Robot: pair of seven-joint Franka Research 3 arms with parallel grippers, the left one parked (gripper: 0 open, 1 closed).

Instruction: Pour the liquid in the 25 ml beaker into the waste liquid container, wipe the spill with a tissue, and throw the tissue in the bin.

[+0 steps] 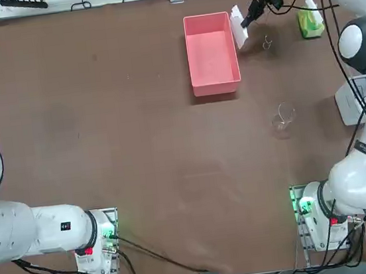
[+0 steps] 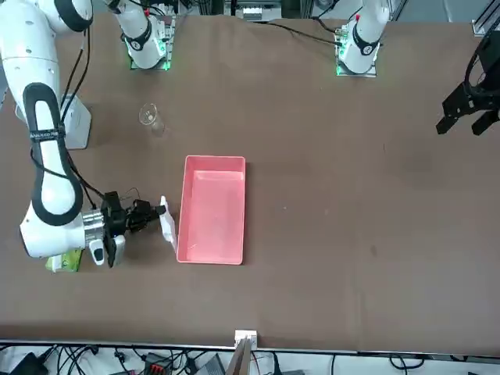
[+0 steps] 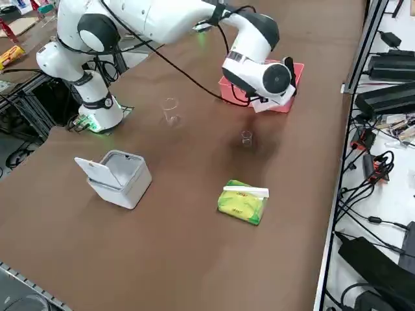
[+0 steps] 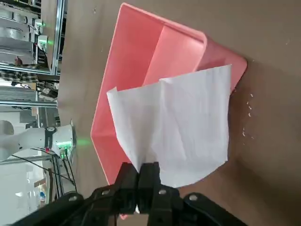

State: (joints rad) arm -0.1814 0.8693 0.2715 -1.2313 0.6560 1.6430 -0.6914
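- Right gripper (image 4: 142,181): jaws pinched tight on the tissue (image 4: 181,125), held by one edge, sheet hanging open; hovers near the table's far edge, towards its right corner.
- Waste liquid container (image 1: 211,53): just beside the tissue, on the side towards the table's middle.
- Spill (image 4: 246,117): droplets on the table beside the container's corner, by the sheet's free edge.
- 25 ml beaker (image 1: 267,42): upright, near the gripper.
- Bin (image 3: 118,176): lid open, at the right edge, well apart.
- Tissue pack (image 3: 242,201): printing unreadable.
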